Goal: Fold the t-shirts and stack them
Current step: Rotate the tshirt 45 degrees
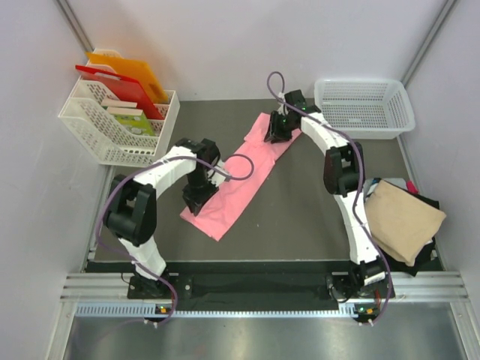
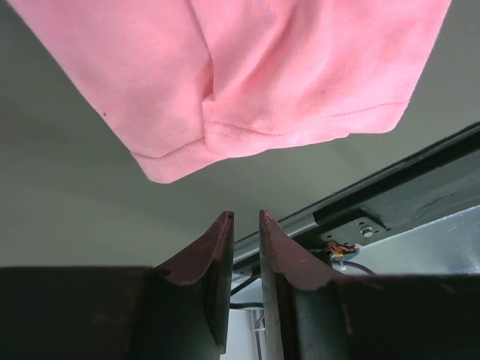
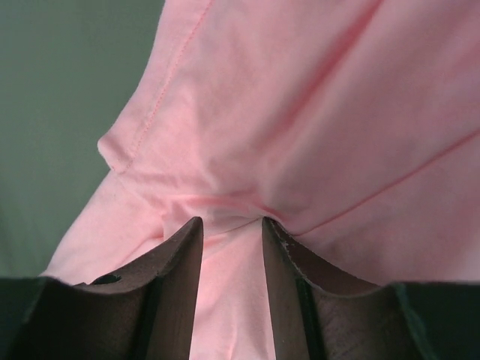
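— What's around the table?

— At the far left, a white basket with an orange board and a red board standing in it, plus a green-labelled pack. At the far right there's another white mesh basket. Near the right edge, a tan shirt lies folded on top of a dark one.

— And the pink shirt?

— It's laid out as a long strip, slanting across the middle of the table. A purple cable from the left arm loops over its middle.

— The arms?

— The left arm is bent sharply at the elbow, wrist turned down. The left gripper is at the near end of the strip. Its fingers are nearly together, just a narrow slit with nothing in it, and the hem lies just ahead of them.

— The right one?

— It reaches up and leans left, so the right gripper is over the far end. The fingers are apart with their tips pressed into the pink cloth, and a wrinkle is bunched between them. I can't tell whether it's truly pinched.
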You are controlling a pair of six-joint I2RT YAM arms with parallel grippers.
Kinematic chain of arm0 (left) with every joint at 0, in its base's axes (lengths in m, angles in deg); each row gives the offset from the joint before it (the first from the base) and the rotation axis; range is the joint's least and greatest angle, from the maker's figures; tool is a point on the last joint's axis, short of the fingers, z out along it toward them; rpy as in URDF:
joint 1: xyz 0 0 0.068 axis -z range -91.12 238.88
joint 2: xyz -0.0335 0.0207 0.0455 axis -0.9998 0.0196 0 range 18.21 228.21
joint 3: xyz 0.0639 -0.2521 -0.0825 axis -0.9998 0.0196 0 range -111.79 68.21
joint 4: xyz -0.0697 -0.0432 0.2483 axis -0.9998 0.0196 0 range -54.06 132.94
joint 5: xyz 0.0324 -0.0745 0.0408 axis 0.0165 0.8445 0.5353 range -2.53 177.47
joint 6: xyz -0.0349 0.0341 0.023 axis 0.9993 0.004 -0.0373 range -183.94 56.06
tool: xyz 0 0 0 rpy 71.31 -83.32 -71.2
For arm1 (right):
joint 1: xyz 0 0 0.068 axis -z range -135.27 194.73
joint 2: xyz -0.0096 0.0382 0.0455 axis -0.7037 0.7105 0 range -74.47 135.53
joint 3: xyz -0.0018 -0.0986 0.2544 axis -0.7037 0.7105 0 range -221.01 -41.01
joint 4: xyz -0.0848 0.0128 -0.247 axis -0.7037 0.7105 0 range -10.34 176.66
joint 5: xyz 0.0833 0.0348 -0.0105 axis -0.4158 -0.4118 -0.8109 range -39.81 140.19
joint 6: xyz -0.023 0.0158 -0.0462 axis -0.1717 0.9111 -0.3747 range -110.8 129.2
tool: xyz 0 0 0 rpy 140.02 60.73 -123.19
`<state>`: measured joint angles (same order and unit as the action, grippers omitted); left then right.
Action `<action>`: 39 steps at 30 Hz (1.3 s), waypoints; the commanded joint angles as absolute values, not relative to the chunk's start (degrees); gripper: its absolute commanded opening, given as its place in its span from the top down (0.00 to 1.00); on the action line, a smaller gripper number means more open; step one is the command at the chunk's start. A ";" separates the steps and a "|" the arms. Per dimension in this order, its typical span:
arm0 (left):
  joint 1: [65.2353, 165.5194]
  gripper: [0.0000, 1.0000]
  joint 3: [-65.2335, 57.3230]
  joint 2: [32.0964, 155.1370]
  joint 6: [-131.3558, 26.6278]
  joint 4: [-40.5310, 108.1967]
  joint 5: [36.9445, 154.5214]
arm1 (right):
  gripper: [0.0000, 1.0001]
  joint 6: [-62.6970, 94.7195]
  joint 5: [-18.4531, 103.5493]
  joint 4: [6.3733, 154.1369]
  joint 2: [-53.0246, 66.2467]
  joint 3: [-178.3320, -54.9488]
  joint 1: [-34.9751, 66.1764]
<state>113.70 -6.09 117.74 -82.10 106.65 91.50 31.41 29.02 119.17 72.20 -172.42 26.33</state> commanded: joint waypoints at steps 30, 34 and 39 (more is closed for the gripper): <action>114.10 0.79 3.79 125.88 -83.37 93.94 88.70 | 0.67 26.34 34.36 116.57 76.44 -178.73 29.53; 114.10 0.79 -2.69 123.86 -81.26 97.89 89.84 | 0.66 25.63 35.16 117.54 73.98 -178.21 28.47; 114.10 0.78 -21.55 120.00 -77.58 106.59 88.45 | 0.57 24.84 35.60 118.15 66.36 -176.89 27.42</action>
